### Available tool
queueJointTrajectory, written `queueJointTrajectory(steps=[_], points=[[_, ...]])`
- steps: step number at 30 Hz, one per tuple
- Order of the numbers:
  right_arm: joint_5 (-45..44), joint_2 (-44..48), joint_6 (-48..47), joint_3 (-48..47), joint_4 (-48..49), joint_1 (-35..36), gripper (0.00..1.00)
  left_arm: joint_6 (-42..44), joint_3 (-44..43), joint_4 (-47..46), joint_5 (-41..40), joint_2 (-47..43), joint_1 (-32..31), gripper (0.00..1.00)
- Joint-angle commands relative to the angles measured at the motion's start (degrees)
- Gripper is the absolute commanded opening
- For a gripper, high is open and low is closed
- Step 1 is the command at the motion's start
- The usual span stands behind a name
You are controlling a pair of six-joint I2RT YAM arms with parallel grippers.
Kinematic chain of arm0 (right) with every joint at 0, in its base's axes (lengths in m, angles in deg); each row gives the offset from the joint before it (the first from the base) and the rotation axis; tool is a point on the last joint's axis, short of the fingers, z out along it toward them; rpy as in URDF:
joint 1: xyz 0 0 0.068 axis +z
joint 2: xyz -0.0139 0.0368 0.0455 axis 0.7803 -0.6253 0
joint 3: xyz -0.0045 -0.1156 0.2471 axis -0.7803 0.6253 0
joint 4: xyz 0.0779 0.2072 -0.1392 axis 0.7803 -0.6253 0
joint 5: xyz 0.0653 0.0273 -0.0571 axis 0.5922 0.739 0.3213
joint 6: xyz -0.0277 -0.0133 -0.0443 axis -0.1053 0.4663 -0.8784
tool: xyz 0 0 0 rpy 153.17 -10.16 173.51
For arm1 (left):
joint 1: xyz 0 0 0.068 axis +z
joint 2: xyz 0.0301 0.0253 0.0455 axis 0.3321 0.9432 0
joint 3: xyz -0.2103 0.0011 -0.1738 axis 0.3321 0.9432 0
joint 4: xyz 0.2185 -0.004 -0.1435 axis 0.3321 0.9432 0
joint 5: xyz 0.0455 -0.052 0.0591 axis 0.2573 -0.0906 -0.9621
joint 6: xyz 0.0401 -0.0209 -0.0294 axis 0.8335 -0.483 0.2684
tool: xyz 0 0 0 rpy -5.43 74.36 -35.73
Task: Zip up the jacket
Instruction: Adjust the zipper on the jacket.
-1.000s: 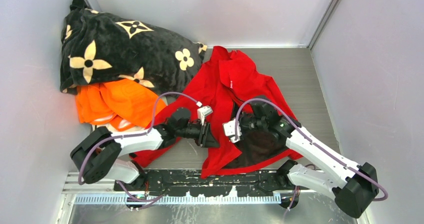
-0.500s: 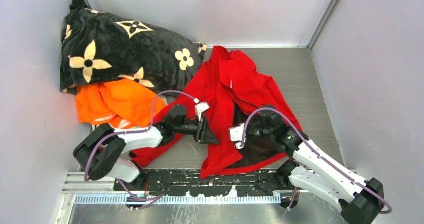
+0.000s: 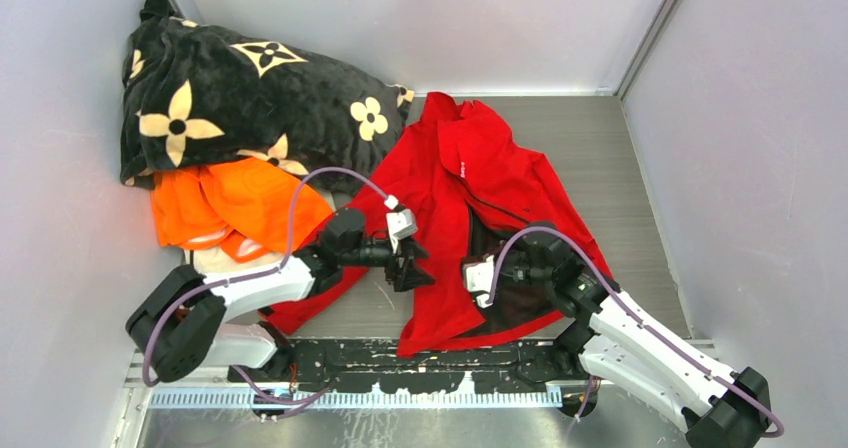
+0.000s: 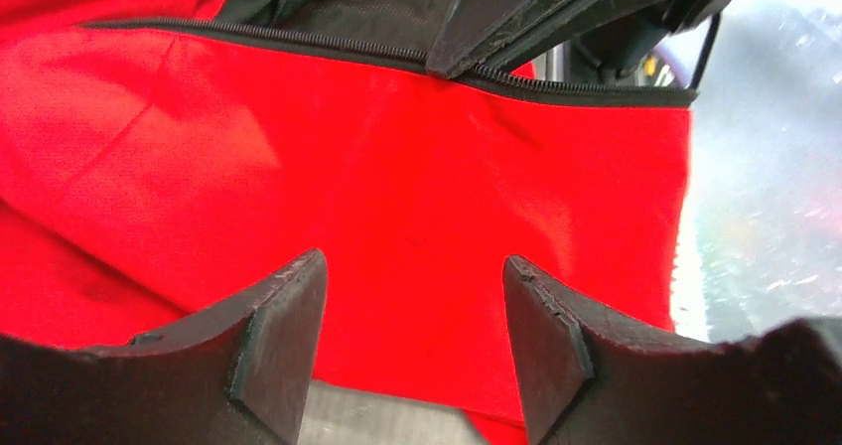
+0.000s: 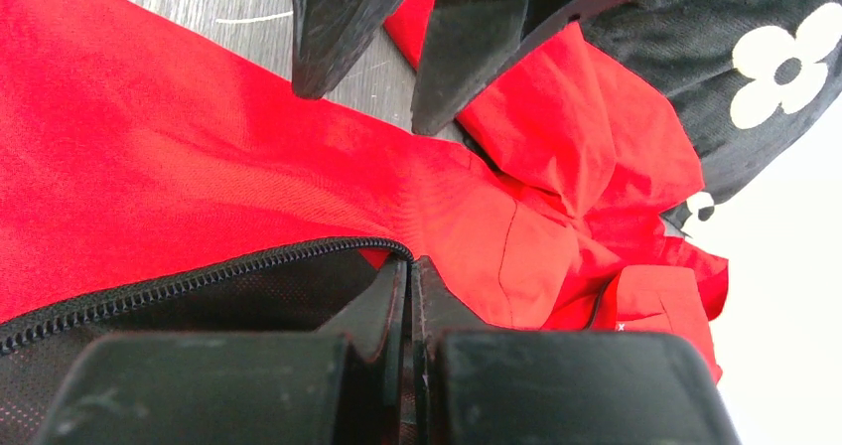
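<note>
You've zipped nothing yet: the jacket (image 3: 450, 183) lies open, your right gripper (image 5: 410, 276) pinches its zip edge (image 5: 199, 281), and your left gripper (image 4: 415, 296) hangs parted over the red cloth.

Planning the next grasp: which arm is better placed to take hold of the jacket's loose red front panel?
Left. The left end effector is open, right at the jacket's red panel. The right end effector is shut on the zip edge, so it is occupied.

Grey table (image 3: 620, 158) (brushed, streaked surface) bearing a red jacket (image 3: 450, 173) spread open at centre, a blanket (image 3: 230, 98) heaped far left, and an orange garment (image 3: 240, 203) against it.
</note>
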Motion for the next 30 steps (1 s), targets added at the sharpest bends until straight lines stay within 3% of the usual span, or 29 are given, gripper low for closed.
queueJointTrajectory(steps=[1,9,18,21,26,29,30], points=[[1.4,0.7,2.1,0.4,5.3,0.3,0.06,18.1,-5.8,-1.3,4.7,4.2,-0.6,0.66],[1.5,1.9,2.3,2.2,6.7,0.3,0.06,21.4,-12.1,-1.2,9.1,11.2,-2.6,0.66],[0.8,1.7,3.1,3.3,9.8,0.4,0.06,17.1,-14.3,-6.6,11.3,17.6,-5.9,0.63],[0.8,2.1,3.5,3.5,9.8,0.3,0.06,15.7,-15.2,-7.2,11.1,19.3,-5.9,0.49],[0.1,3.2,3.7,3.0,6.9,0.3,0.06,17.2,-17.3,-1.7,9.8,19.8,-5.9,0.03],[-1.7,4.4,5.6,1.9,4.2,0.3,0.07,18.6,-17.2,0.5,9.0,19.3,-5.8,0.0],[-2.4,4.8,6.5,1.2,2.9,0.3,0.12,19.1,-17.0,1.1,8.8,19.1,-5.7,0.0]])
